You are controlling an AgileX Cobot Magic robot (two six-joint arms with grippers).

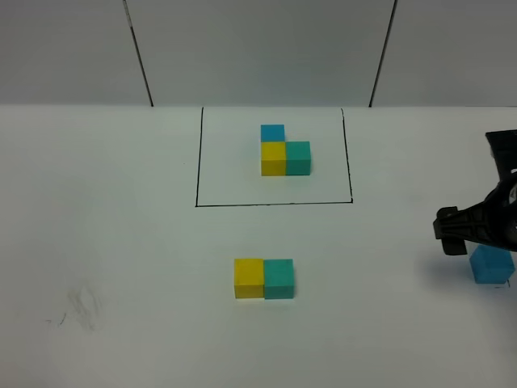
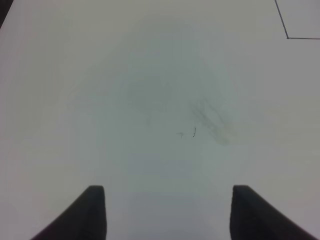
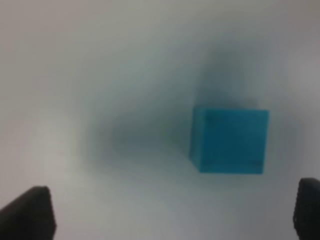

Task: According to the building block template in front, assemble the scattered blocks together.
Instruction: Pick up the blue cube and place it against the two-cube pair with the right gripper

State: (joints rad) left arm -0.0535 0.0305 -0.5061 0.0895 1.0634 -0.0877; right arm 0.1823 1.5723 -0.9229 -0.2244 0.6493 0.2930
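The building block template (image 1: 284, 153), a blue, yellow and teal-green L, sits inside the black drawn rectangle (image 1: 198, 162) at the back middle. A loose yellow cube (image 1: 249, 277) and a teal-green cube (image 1: 279, 279) stand side by side, touching, at the front middle. The sky blue cube (image 1: 492, 265) lies alone at the far right. My right gripper (image 1: 477, 230) hovers just over it, open and empty. In the right wrist view the cube (image 3: 230, 140) lies ahead of the open gripper (image 3: 170, 210), off toward one finger. My left gripper (image 2: 167, 192) is open over bare table.
A faint grey smudge marks the white table at the front left (image 1: 81, 307) and shows in the left wrist view (image 2: 210, 120). A corner of the black rectangle (image 2: 288, 37) shows there too. A grey panelled wall (image 1: 258, 48) stands behind the table.
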